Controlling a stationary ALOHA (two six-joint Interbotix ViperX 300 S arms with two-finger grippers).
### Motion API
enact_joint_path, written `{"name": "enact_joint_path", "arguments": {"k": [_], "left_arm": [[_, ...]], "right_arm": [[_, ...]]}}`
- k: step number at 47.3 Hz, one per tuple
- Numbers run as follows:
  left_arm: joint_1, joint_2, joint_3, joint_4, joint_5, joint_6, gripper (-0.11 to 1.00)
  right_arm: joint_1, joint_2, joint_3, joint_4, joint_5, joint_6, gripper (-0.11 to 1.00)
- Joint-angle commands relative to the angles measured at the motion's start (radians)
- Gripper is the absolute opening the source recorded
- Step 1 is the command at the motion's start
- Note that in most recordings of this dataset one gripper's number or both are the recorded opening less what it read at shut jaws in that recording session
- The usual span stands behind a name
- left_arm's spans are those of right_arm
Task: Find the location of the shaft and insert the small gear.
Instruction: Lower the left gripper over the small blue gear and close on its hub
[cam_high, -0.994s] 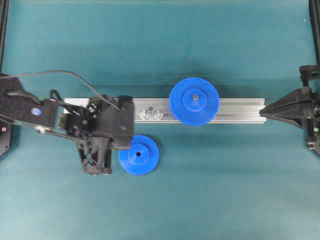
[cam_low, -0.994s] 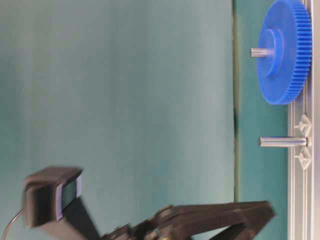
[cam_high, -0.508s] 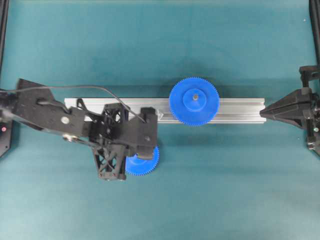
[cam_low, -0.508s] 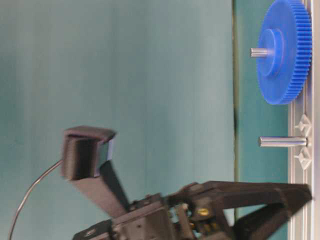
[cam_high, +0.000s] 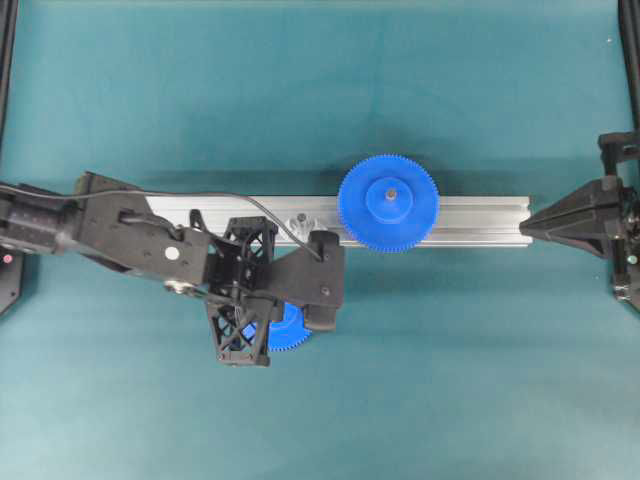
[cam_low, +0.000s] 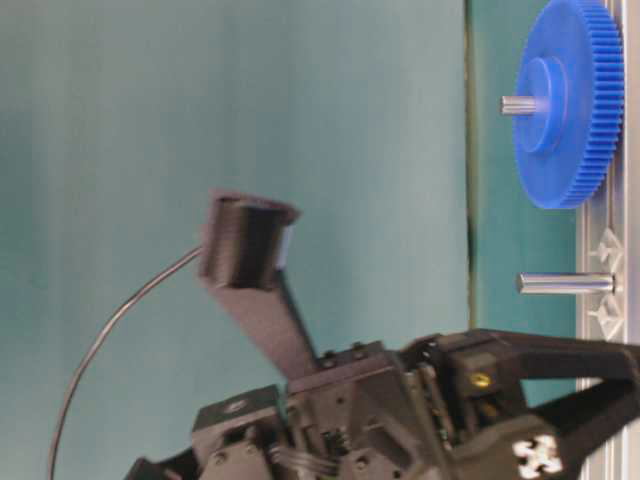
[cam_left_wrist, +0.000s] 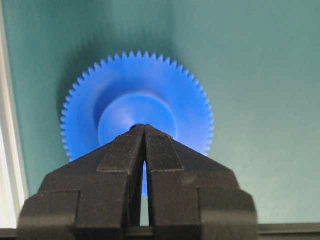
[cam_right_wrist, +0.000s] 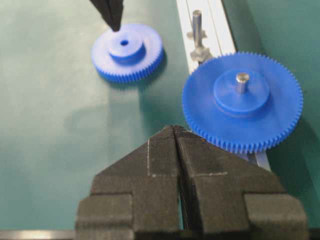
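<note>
The small gear (cam_high: 292, 328) lies flat on the green mat just in front of the rail, mostly hidden under my left arm. It shows partly in the left wrist view (cam_left_wrist: 137, 112) and almost whole in the right wrist view (cam_right_wrist: 127, 50). My left gripper (cam_left_wrist: 145, 128) is shut and empty, its tips (cam_right_wrist: 114, 17) pointing down at the middle of the gear's hub; I cannot tell if they touch. The shaft (cam_right_wrist: 197, 22) stands bare and upright on the rail (cam_high: 480, 220), also seen from table level (cam_low: 565, 283). My right gripper (cam_right_wrist: 175, 128) is shut and empty at the rail's right end (cam_high: 532, 224).
A larger blue gear (cam_high: 388, 203) sits on a second pin on the rail, right of the shaft, seen also in the right wrist view (cam_right_wrist: 242, 100). The left wrist camera mount (cam_high: 318, 282) and its cable hang over the rail beside the shaft.
My left arm has swung right and a little forward, from beside the small gear to over it, now covering most of it. Its jaws stayed shut. The right arm has not moved.
</note>
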Motion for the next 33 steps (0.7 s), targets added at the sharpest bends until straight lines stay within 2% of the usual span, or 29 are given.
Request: {"name": "enact_joint_path", "arguments": {"k": [1,12,33], "left_arm": [[-0.005,-0.005,-0.04,0.003,0.028,0.006,0.0],[-0.006,0.014,-0.074,0.003,0.052,0.051,0.0],[-0.006,0.025,-0.08,0.003,0.063,0.055,0.01]], "right_arm": [[-0.002,0.011,-0.011,-0.002,-0.005,0.008,0.0],[-0.002,0.011,-0.006,-0.002,-0.009,0.009,0.0],[-0.002,0.009,-0.005,-0.002,-0.012,0.009,0.0]]}}
